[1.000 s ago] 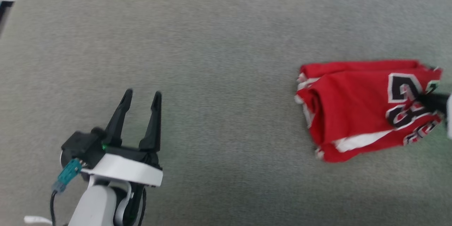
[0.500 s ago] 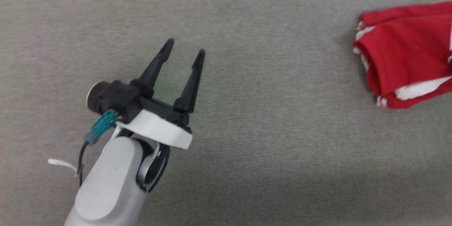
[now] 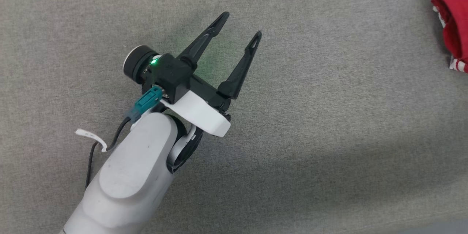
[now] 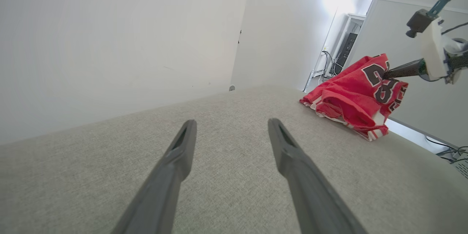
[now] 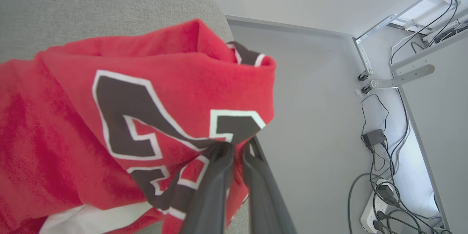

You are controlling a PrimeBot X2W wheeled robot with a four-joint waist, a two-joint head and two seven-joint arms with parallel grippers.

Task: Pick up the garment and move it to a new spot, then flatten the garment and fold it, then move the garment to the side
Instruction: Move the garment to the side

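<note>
Red jersey garment (image 5: pixel 73 135), pinched at one edge, apparently for the carry to the side.
Right fingers (image 5: pixel 217 186): closed tight on a fold of the printed number panel, cloth bunched and draped ahead of the tips, lower layers seemingly resting on the grey bench (image 4: pixel 226 190) near its rounded corner; gripped at a single edge, likely so that the folded bundle travels as one piece without opening. Left fingers (image 3: pixel 243 62): spread to full width, holding nothing, hovering over bare bench, garment well apart beyond and to the right of their tips; probably kept clear so as not to snag the fold. Judged stage: final move aside, release not yet made. Risk: layers slipping loose from a one-point hold.
</note>
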